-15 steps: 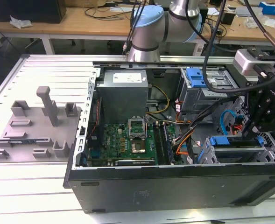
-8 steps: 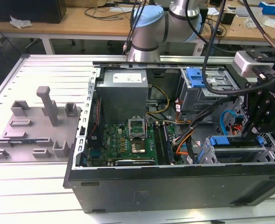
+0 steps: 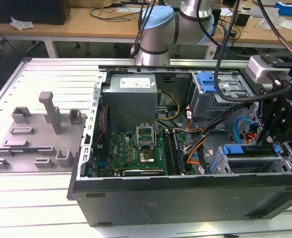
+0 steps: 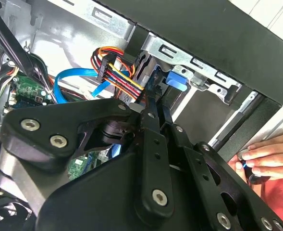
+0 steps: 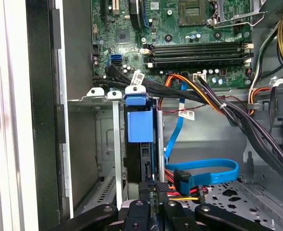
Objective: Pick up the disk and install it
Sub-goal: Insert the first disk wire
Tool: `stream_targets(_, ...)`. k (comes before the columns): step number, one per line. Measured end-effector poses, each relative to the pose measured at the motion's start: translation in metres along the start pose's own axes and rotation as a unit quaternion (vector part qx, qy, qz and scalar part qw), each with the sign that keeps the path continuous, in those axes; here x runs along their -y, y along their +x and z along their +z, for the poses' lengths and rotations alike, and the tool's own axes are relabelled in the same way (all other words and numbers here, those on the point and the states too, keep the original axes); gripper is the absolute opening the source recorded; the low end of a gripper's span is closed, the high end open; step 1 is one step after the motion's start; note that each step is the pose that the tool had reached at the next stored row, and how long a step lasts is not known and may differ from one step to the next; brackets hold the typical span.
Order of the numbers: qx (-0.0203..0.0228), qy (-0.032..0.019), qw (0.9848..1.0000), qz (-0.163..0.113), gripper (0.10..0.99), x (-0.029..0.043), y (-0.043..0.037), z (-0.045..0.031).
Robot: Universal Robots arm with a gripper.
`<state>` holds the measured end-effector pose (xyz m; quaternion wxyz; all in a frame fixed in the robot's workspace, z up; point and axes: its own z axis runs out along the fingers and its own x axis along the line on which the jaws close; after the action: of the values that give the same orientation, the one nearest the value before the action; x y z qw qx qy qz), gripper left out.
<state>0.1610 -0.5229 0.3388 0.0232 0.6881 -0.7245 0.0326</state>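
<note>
The tool [image 5: 153, 192], fingers pinched narrow on the disk [image 5: 140, 126] edge, seems to be seating it in the bay [image 5: 105, 144]; best pushed straight along the rails.

No legible text. White label on PSU [image 3: 131, 84] and white cable tags [image 5: 186, 114]: print too small to read, no nos/signs discernible

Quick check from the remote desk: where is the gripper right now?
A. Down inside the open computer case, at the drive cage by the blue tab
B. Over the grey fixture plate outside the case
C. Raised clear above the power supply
A: the exterior view shows the gripper low inside the computer case beside the drive cage, and the first wrist view shows the blue tab straight ahead of it.
</note>
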Motion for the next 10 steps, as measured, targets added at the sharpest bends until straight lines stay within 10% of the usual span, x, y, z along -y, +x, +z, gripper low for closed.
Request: stream_targets(10,0.0004,-0.0001,1.0,0.0,0.176,0.0,0.0009,0.0027)
